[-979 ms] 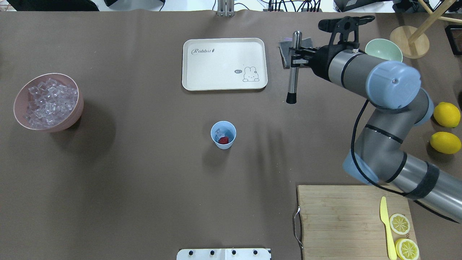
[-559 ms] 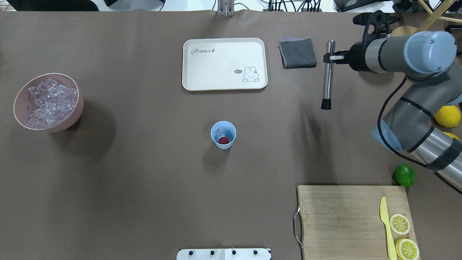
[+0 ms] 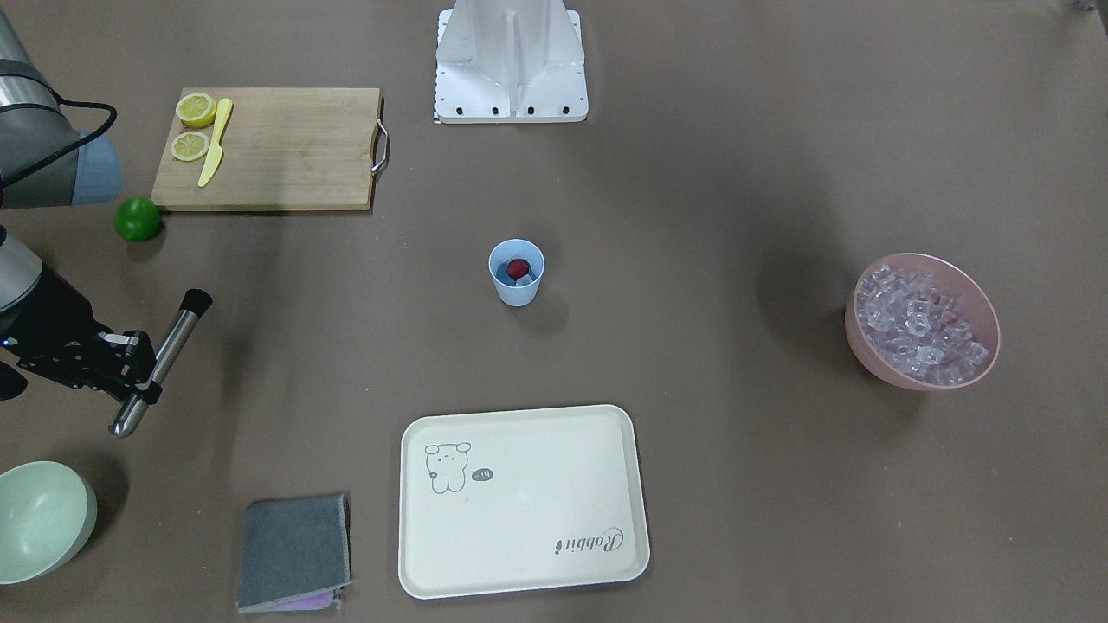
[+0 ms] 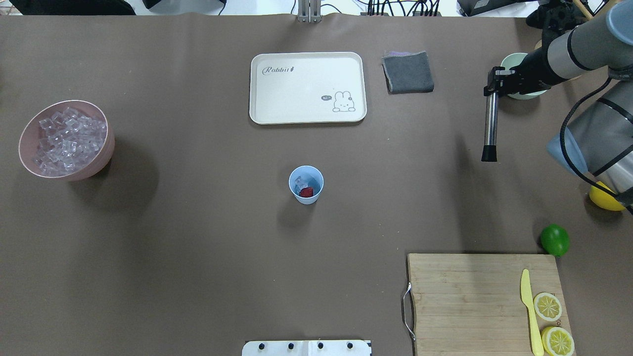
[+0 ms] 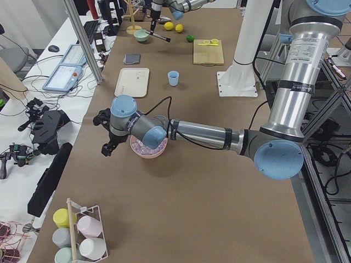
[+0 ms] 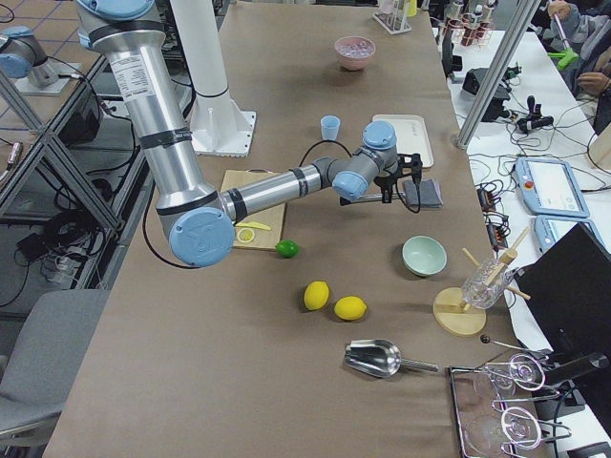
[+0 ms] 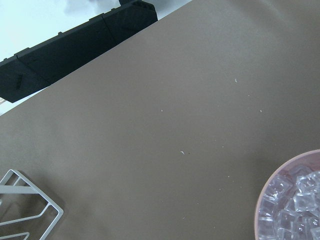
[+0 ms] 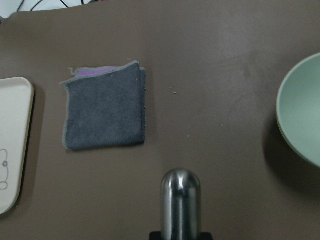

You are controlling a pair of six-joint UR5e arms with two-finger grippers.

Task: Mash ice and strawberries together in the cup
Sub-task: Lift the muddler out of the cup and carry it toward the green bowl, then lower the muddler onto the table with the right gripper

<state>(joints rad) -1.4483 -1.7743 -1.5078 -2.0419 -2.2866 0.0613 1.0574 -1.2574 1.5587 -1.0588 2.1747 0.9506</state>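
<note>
Cup [image 4: 306, 184]: holds ice [image 4: 298, 182] and strawberry [image 4: 307, 192], apparently not yet mashed; waits on the masher [image 4: 490, 128] pinched in the right gripper [image 4: 493, 84], well apart.

Small light blue tapered plastic cup [image 4: 306, 199] upright, mid-table. Inside: small red strawberry [image 4: 307, 192] at near side, clear glassy ice cubes [image 4: 298, 183] far-left, touching it.

The right gripper [image 4: 494, 81], closed on the metal muddler [image 4: 490, 123], has moved from the edge of the grey cloth [image 4: 408, 72] toward the table's right side and now covers part of the pale green bowl [image 4: 525, 95]. The arm has swung away with it, so the lime [image 4: 555, 240] now shows. Only one lemon [image 4: 604, 201] is still partly visible.
</note>
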